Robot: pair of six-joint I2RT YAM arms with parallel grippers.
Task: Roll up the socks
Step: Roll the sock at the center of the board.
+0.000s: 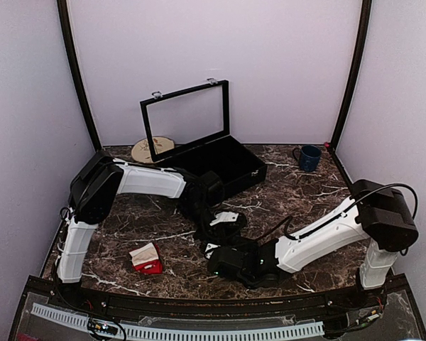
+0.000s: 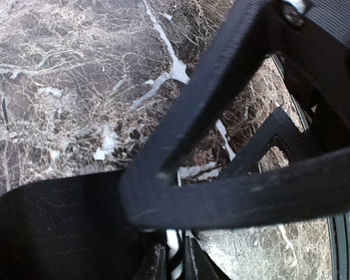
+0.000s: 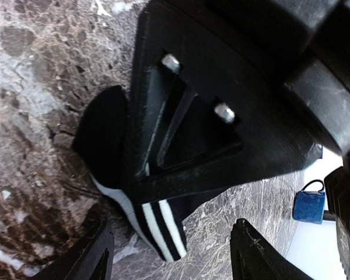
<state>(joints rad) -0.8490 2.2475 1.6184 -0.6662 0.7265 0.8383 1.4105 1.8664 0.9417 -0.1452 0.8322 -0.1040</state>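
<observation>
Marble table (image 1: 305, 192) carries the red socks (image 1: 148, 258) at front left, cream cuff toward the far side, well apart from both grippers. We find the left gripper (image 2: 174, 265) pinched nearly closed on a black striped sock (image 3: 102, 140) at centre. The right gripper (image 3: 172, 256) stands wide open astride its striped end.

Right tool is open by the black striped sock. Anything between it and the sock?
Yes. The left tool, shut on the black striped sock, lies across the sock's middle, right in front of the open right tool. Only the sock's dark end and its striped cuff show around it.
</observation>
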